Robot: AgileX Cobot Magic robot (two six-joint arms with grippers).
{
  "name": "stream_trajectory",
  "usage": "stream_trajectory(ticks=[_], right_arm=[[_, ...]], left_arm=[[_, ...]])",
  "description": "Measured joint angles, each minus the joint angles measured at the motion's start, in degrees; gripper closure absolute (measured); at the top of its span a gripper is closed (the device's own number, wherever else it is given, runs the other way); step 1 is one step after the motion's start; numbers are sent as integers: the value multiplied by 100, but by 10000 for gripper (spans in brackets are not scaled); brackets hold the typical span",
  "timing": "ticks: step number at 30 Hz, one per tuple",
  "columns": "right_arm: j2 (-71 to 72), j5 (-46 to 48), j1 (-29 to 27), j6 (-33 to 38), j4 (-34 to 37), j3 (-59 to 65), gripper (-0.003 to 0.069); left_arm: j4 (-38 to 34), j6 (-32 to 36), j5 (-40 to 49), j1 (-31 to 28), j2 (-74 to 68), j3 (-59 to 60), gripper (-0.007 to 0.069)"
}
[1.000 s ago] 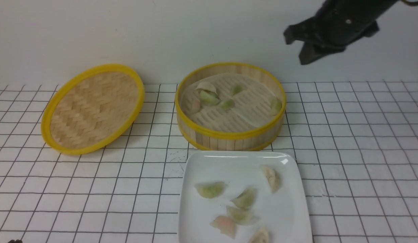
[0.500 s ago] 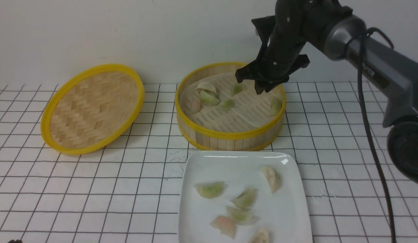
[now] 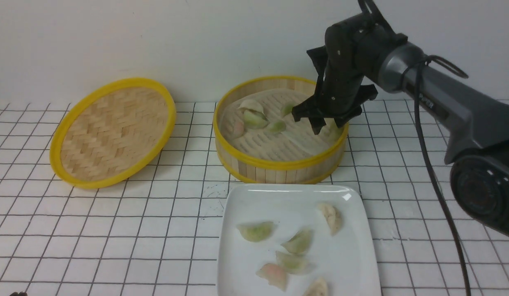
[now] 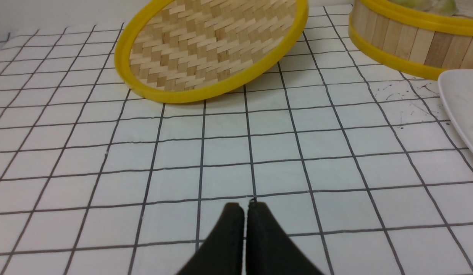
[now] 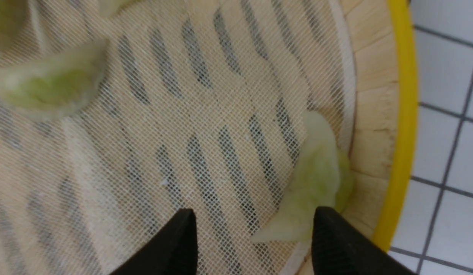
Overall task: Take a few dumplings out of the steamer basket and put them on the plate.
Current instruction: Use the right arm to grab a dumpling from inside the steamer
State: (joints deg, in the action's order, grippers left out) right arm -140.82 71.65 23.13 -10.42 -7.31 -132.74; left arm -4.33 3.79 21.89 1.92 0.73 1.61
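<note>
white gridded tabletop (image 3: pixel 114 222) is carrying the whole setup: the steamer basket (image 3: pixel 279 164) is sitting mid-table, its lid (image 3: pixel 112 131) is lying off at the basket's 9 o'clock, and the plate (image 3: pixel 246 197) is sitting just beside the basket at its 6 o'clock. six dumplings (image 3: pixel 256 231) are lying on the plate already, so i'm guessing the job is mostly there. the right gripper (image 3: pixel 322 123) is hanging down inside the basket near 3 o'clock with its jaws spread wide and nothing in them. it's lining up on one green dumpling (image 5: pixel 316 179) that's leaning right against the basket's wall. a few more are lying on the liner (image 5: pixel 183 114) around 10 to 12 o'clock. the left gripper (image 4: pixel 246 208) is idling over bare tiles at roughly the lid's 7 o'clock, tips pressed together and holding nothing. what's worrying me is how tight that dumpling is sitting to the wall. the outer finger looks like it's coming down on the dumpling's edge rather than beside it, so i'm expecting it could squash it or jam on the slats. the inner finger could also be snagging the mesh liner and dragging it, and a soft slippery skin could be squirting out as the jaws close.
</note>
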Motion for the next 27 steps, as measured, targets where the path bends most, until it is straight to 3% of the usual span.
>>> stream_trajectory(ticks=[6, 14, 18, 22, 27], right_arm=[[-72, -30, 10, -1, 6, -47, 279], [-98, -3, 71, 774, 1227, -395, 281], [-92, -9, 85, 641, 921, -663, 281], [-92, -2, 85, 106, 106, -688, 281], [-138, -2, 77, -17, -106, -688, 281]], left_arm=[[0, 0, 0, 0, 0, 0, 631], [0, 0, 0, 0, 0, 0, 631], [0, 0, 0, 0, 0, 0, 631], [0, 0, 0, 0, 0, 0, 631], [0, 0, 0, 0, 0, 0, 631]])
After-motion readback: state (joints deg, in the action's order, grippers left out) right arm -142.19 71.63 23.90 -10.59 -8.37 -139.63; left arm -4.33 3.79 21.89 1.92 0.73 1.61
